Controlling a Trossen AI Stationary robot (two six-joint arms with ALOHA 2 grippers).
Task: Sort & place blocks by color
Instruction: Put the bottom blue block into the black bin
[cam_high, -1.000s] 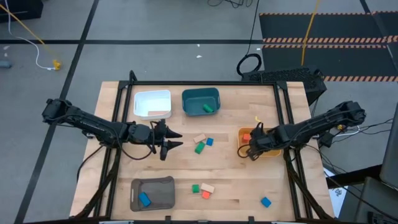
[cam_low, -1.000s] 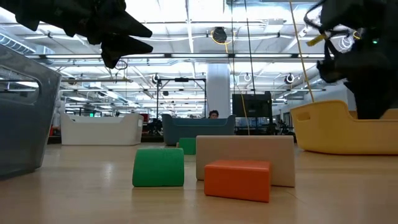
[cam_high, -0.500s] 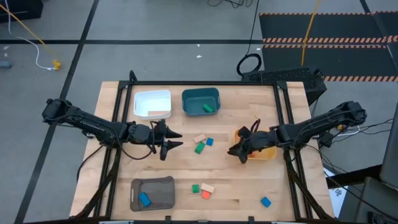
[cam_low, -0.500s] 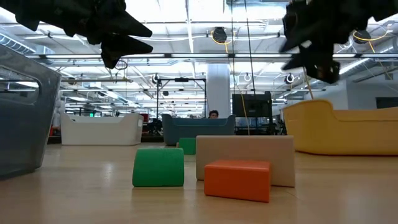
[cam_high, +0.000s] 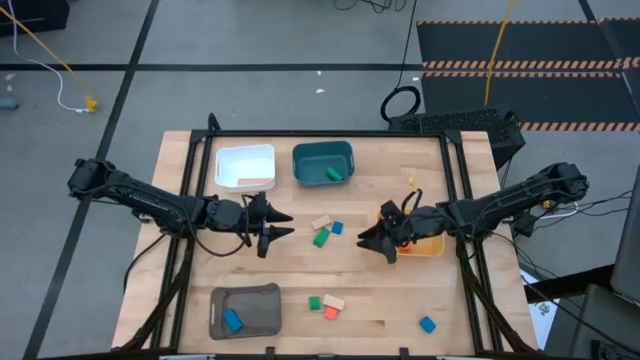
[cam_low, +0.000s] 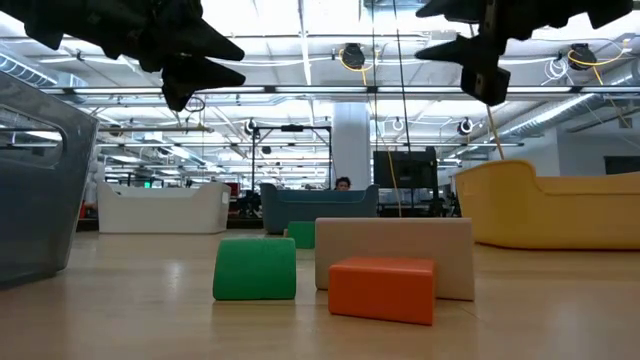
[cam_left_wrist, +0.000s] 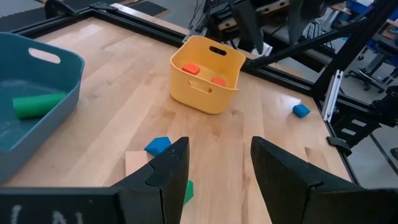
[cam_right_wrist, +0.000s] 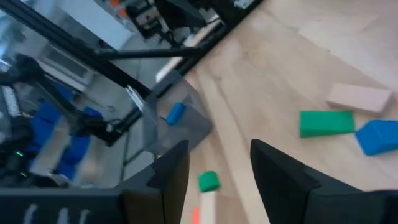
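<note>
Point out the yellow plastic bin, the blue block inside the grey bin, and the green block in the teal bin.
yellow plastic bin (cam_left_wrist: 205, 93): left wrist view, front wall.
blue block (cam_high: 233, 320): high view, top face.
green block (cam_left_wrist: 37, 104): left wrist view, its long side.

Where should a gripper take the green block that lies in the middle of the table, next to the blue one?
Probably from straight above, closing the fingers across the two long sides of the green block. It lies flat and is oblong, so its narrow width looks easiest to span. The blue block and tan block lie close beside it, so come down vertically.
</note>
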